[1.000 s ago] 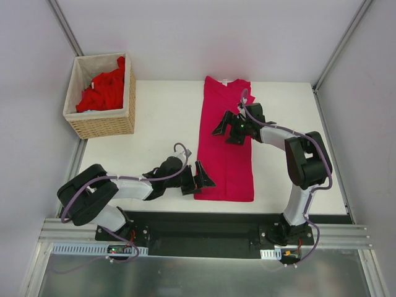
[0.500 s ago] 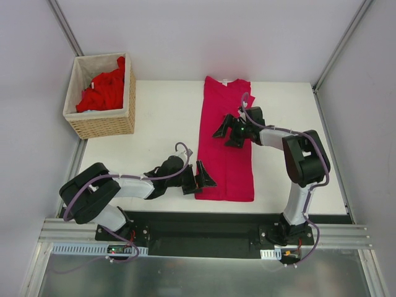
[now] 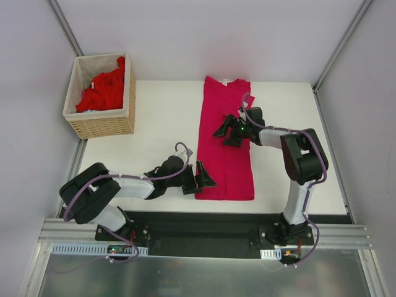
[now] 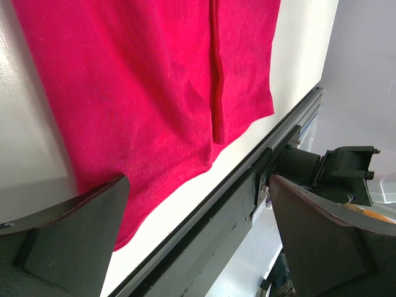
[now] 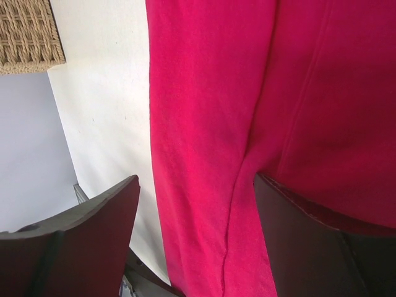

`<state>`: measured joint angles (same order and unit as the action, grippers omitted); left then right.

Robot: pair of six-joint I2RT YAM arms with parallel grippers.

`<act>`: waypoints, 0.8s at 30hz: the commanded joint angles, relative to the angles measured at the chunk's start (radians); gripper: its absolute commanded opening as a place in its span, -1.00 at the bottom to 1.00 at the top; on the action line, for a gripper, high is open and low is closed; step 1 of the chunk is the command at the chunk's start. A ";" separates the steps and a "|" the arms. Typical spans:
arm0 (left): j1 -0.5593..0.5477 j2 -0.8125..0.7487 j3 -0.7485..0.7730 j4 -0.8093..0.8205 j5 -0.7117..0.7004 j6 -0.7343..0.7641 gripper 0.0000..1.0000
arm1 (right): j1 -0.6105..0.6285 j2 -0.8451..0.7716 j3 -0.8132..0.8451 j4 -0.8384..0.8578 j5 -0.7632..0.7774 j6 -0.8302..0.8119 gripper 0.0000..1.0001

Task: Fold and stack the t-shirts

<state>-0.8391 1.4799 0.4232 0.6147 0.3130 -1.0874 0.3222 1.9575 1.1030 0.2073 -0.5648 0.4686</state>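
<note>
A magenta-crimson t-shirt (image 3: 226,167) lies on the table as a long narrow strip, with its white neck label (image 3: 224,81) at the far end. My right gripper (image 3: 224,136) hovers low over the strip's middle. Its jaws are open and sit inside the left folded edge of the cloth (image 5: 210,93). My left gripper (image 3: 204,175) sits wide open at the shirt's near-left corner, and the hem (image 4: 154,80) lies just beyond its fingers. Brighter red t-shirts (image 3: 102,90) are heaped in the basket.
The wicker basket (image 3: 102,124) stands at the table's far left corner, and its edge also shows in the right wrist view (image 5: 28,34). The black base rail (image 4: 247,204) runs along the near edge right by the left gripper. Bare white table (image 3: 161,117) lies between basket and shirt.
The right gripper has lowered slightly over the shirt and its jaws have narrowed a little. The left arm has not moved.
</note>
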 commanded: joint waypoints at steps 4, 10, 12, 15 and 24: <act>-0.011 0.020 -0.008 -0.058 -0.014 0.024 0.98 | -0.002 -0.003 0.014 0.027 -0.007 0.007 0.57; -0.011 0.023 -0.003 -0.058 -0.014 0.023 0.98 | 0.001 -0.038 0.021 0.021 -0.014 0.013 0.57; -0.011 0.026 -0.001 -0.058 -0.011 0.024 0.98 | 0.005 -0.048 0.027 0.017 -0.014 0.011 0.57; -0.011 0.028 0.000 -0.056 -0.011 0.024 0.98 | 0.011 -0.060 0.037 0.011 -0.015 0.010 0.58; -0.012 0.022 -0.004 -0.056 -0.011 0.021 0.98 | 0.038 -0.166 0.078 -0.072 0.014 -0.038 0.62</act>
<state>-0.8391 1.4811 0.4232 0.6151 0.3134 -1.0878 0.3439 1.9079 1.1149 0.1661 -0.5613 0.4728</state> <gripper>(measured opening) 0.991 0.794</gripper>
